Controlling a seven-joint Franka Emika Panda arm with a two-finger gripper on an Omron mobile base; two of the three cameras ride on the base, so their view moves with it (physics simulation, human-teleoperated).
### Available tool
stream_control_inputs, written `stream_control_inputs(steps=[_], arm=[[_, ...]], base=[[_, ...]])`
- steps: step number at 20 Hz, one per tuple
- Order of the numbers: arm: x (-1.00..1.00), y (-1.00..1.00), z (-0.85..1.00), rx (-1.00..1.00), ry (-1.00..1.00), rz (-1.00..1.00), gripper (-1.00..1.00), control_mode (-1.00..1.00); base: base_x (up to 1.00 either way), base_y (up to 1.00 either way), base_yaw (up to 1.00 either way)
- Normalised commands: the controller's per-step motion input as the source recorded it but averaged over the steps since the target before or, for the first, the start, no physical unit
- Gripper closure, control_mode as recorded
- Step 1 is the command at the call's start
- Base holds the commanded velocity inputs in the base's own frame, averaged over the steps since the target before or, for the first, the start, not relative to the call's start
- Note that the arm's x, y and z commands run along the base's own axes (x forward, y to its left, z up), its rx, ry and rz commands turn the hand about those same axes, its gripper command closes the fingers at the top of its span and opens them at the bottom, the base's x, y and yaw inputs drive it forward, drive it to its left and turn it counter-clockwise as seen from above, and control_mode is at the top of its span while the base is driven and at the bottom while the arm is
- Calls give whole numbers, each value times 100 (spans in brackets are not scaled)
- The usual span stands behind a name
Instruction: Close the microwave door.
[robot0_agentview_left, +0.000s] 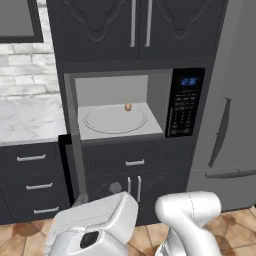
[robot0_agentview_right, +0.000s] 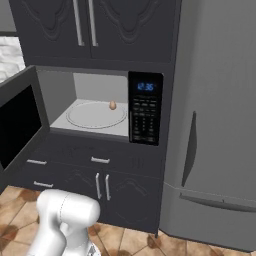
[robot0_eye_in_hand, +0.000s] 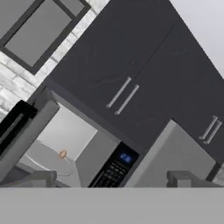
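1. The microwave (robot0_agentview_left: 132, 102) sits built into the dark cabinet wall, cavity wide open, a small brownish egg-like item (robot0_agentview_left: 128, 106) at the back of the turntable (robot0_agentview_left: 114, 120).
2. The microwave door (robot0_agentview_right: 20, 122) is swung out on its left-side hinge. From the left base view I catch it nearly edge-on; from the right base view its dark inner face points across the opening.
3. My tool (robot0_eye_in_hand: 111, 180) is low and pulled back, well apart from the door. In the hand view the two fingertips (robot0_eye_in_hand: 37, 178) stand wide apart with nothing between them, so I call it open and empty.
4. The key relation: the door lies ahead of and to the left of my tool, above it, its long axis running out from the hinge towards me, free edge nearest me.
5. My judgement: I need to get round to the door's outer face, on its far left side, and push rightwards and inwards.
6. The risk: clipping the free edge on the way.
7. The keypad panel (robot0_agentview_right: 145, 107) with its blue display marks the side where the door must land.
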Motion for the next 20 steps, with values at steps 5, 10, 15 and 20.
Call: stream_control_inputs(steps=[5, 10, 15, 20], arm=[[70, 100, -51, -21, -15, -14, -100, -100], [87, 39, -68, -9, -5, -22, -100, -100], [95, 0, -76, 0, 0, -20, -100, -100], [94, 61, -28, -1, 0, -17, -100, -100]], base=[[0, 0, 0], [0, 0, 0], [0, 0, 0], [0, 0, 0]])
